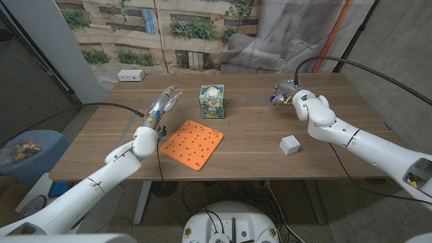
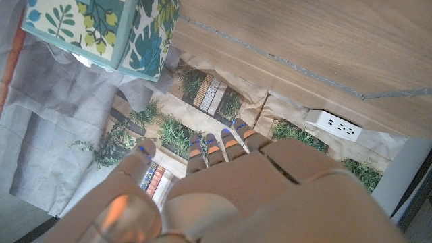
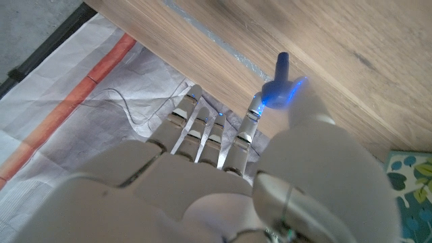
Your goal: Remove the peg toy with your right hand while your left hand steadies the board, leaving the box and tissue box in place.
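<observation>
1. Head view: the orange square plastic peg board (image 1: 192,144) lies flat on the wooden table (image 1: 256,135), turned cornerwise, its rows of holes bare. Behind it stands the leaf-patterned tissue box (image 1: 211,100), and a small white box (image 1: 289,144) sits well to the right, near the right forearm. The left hand (image 1: 164,105) hovers just left of the tissue box and beyond the board's far left corner, fingers stretched out and slightly apart, gripping nothing and clear of the board. The right hand (image 1: 286,92) is raised over the far right part of the table, well apart from the board. A white power strip (image 1: 131,75) lies at the far left edge.

2. Left wrist view: the left hand (image 2: 223,189) shows its back with fingers extended and empty; the tissue box (image 2: 101,34) and the power strip (image 2: 335,125) lie beyond the fingertips.

3. Right wrist view: the right hand (image 3: 223,182) pinches a small blue peg toy (image 3: 278,86) between the thumb and a fingertip, lifted off the table (image 3: 317,61).
</observation>
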Controlling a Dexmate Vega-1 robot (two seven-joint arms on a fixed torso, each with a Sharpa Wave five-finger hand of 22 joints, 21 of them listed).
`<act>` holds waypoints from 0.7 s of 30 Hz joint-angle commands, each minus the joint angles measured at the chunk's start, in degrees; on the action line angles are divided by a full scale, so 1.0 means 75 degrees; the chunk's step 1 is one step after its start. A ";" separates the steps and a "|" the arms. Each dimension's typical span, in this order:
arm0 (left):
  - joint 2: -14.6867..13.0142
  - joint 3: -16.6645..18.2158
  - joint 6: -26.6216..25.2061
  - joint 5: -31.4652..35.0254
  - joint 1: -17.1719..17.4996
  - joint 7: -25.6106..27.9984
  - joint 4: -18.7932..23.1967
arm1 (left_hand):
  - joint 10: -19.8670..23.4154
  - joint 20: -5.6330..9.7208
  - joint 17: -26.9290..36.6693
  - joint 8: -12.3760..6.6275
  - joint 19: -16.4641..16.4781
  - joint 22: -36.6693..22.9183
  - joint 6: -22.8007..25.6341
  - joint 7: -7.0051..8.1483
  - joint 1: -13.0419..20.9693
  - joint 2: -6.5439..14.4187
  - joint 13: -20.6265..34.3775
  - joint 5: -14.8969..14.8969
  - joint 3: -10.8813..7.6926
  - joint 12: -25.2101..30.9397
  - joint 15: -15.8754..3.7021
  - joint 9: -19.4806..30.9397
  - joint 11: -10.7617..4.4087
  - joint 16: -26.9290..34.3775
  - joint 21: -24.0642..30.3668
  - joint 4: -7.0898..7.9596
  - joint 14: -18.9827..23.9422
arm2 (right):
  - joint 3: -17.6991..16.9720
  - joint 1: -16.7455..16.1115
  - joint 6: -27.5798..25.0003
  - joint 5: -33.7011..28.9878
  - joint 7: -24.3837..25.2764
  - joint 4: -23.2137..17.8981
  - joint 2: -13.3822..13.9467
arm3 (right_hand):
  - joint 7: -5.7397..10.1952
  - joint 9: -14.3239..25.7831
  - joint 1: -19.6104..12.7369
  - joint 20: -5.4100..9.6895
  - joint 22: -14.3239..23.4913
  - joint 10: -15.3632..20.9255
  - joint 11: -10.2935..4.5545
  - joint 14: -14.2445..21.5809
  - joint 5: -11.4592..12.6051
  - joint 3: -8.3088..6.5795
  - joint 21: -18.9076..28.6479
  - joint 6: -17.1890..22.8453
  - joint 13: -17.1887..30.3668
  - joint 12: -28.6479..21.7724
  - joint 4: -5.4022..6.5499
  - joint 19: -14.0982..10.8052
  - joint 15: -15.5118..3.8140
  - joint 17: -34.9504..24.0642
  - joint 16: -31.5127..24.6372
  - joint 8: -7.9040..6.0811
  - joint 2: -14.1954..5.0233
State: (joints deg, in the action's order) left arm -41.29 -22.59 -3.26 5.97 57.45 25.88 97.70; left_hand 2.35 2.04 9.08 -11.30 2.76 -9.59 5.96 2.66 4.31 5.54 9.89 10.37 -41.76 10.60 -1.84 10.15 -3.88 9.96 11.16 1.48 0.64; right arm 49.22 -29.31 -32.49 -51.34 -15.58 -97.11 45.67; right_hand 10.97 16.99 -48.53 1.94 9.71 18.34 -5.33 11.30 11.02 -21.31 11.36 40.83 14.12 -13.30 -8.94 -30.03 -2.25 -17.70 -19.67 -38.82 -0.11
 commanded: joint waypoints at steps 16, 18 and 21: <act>0.0901 0.0063 0.1265 -0.1793 -0.0538 -0.0051 -0.1424 | 0.0072 0.0568 0.0035 0.0016 0.0096 -0.0013 0.0168 -0.0091 0.0068 0.0528 -0.0006 0.0003 -0.0022 0.0035 -0.0240 -0.0015 -0.0011 0.0008 0.0022 -0.0067 0.0082 | 0.0551 0.0508 0.0094 -0.0693 -0.0388 0.1509 -0.0552 | 0.0238 0.0212 -0.0025 0.0011 0.0029 0.0074 -0.0041 0.0066 0.0046 0.0011 0.0042 0.0280 -0.0003 -0.0010 -0.0022 -0.0112 -0.0309 -0.0023 -0.0032 -0.0051 -0.0062; 0.0895 0.0027 0.1355 -0.1809 -0.0575 -0.0094 -0.1498 | 0.0070 0.0566 0.0036 0.0018 0.0095 -0.0014 0.0174 -0.0089 0.0066 0.0531 -0.0005 0.0004 -0.0024 0.0033 -0.0233 -0.0015 -0.0004 0.0008 0.0020 -0.0065 0.0084 | 0.0604 0.0554 0.0111 -0.0714 -0.0408 0.1597 -0.0573 | 0.0238 0.0212 -0.0024 0.0011 0.0029 0.0066 -0.0048 0.0068 0.0046 0.0012 0.0042 0.0280 -0.0003 -0.0006 -0.0022 -0.0115 -0.0306 -0.0023 -0.0033 -0.0052 -0.0063; 0.0898 0.0015 0.1258 -0.1884 -0.0590 -0.0102 -0.1478 | 0.0077 0.0565 0.0038 0.0022 0.0100 -0.0014 0.0181 -0.0093 0.0060 0.0533 -0.0005 0.0005 -0.0027 0.0034 -0.0230 -0.0015 0.0005 0.0007 0.0019 -0.0063 0.0084 | 0.0699 0.0614 0.0106 -0.0784 -0.0456 0.1705 -0.0598 | 0.0239 0.0213 -0.0024 0.0014 0.0029 0.0061 -0.0043 0.0069 0.0045 0.0014 0.0041 0.0280 -0.0003 -0.0003 -0.0021 -0.0116 -0.0307 -0.0025 -0.0032 -0.0054 -0.0065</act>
State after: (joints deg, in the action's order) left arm -36.37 -22.26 4.50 -4.54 54.52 25.75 89.80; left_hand 2.44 2.03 9.22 -11.30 2.76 -9.59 6.79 1.82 4.30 5.54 9.89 10.38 -41.76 10.60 -1.86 9.86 -3.79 9.96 11.16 1.49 1.04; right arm 52.55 -26.32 -32.41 -56.15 -18.06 -88.14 42.38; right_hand 10.97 16.98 -48.60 2.15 9.71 18.54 -5.53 11.30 10.85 -21.30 11.36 40.83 14.12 -13.30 -8.95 -30.65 -2.26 -17.69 -19.67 -38.82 -0.18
